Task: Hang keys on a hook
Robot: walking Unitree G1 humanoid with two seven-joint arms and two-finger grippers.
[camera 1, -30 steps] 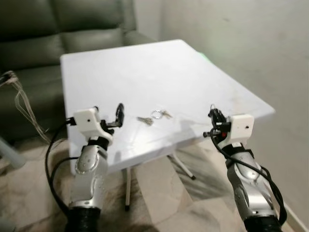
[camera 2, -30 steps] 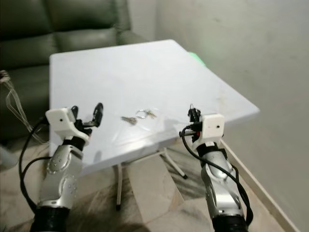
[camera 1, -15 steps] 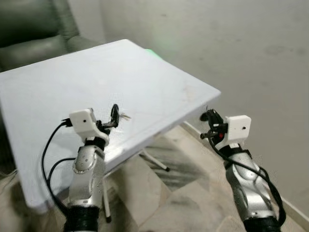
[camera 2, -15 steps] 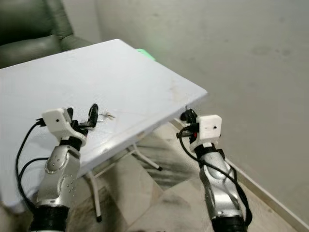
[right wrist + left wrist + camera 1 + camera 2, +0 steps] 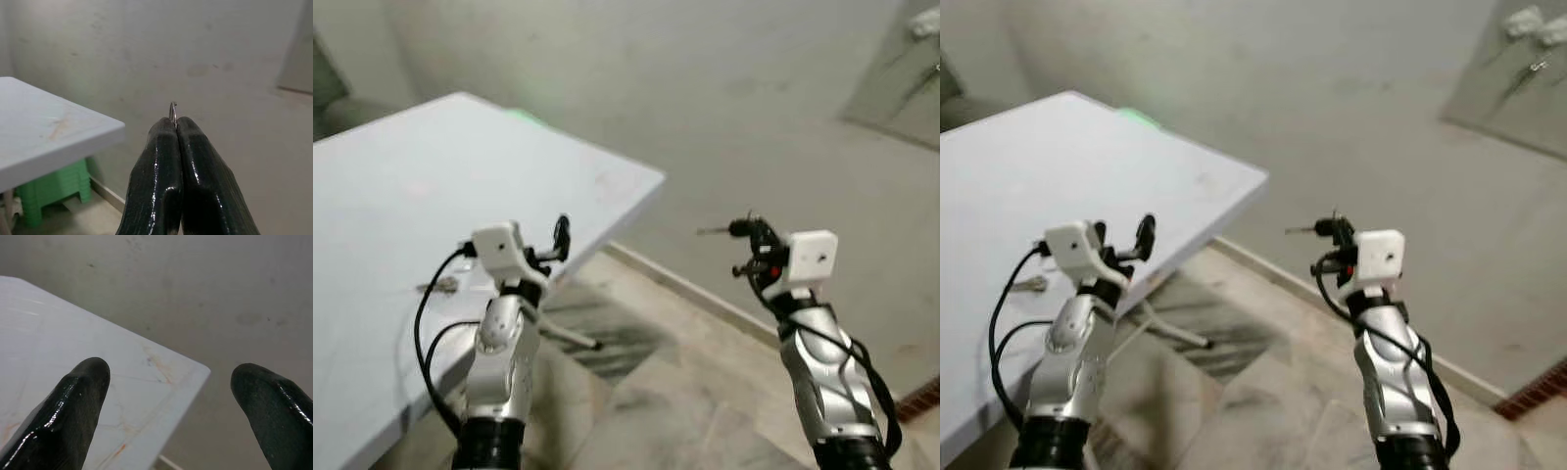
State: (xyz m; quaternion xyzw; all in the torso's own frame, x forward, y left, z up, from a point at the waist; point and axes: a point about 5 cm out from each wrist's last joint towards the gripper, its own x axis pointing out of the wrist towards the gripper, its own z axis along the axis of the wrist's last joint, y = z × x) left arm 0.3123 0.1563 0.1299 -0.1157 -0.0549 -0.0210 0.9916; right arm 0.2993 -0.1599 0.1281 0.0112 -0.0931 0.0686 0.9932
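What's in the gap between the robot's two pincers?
Mostly grey wall, with floor tiles below, seen in the left eye view between the left pincer and the right pincer gripping a key.

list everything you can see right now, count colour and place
table: one, white, on the robot's left
keys on table: one small metal bunch, near the table's front edge, behind the left arm
key ring: one, metal, pinched at the right gripper's tips
stool: one, green, under the table
wall: grey, ahead
floor: marbled tiles
left gripper: black fingers, open, raised by the table's corner
right gripper: black fingers, shut on the key ring, raised toward the wall
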